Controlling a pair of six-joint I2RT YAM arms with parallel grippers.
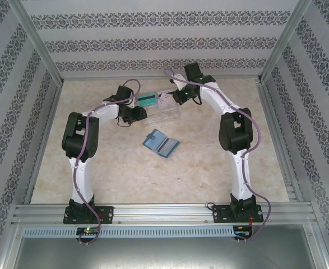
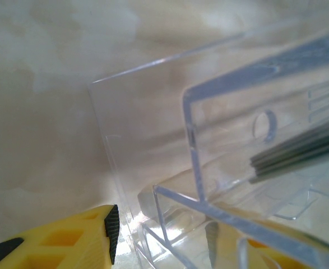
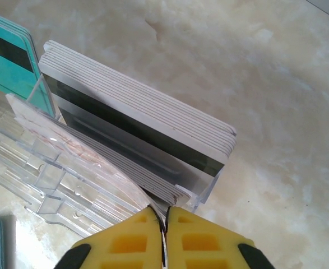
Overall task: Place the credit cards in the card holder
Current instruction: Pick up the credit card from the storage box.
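Credit cards (image 3: 147, 109) edge-up in clear tray (image 3: 58, 174), open tabletop (image 3: 265, 67) beyond

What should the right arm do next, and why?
Probably lift a little to draw one card out: the right end effector is shut at the near corner of the white cards, seemingly pinching one, and the left end effector braces the tray.

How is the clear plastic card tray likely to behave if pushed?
The clear plastic card tray looks thin-walled and light, so it would probably slide on the smooth marble-look table. Loaded with thin white dark-striped cards standing on edge, it may tip if pushed high. Its ribbed walls look stiff but possibly brittle.
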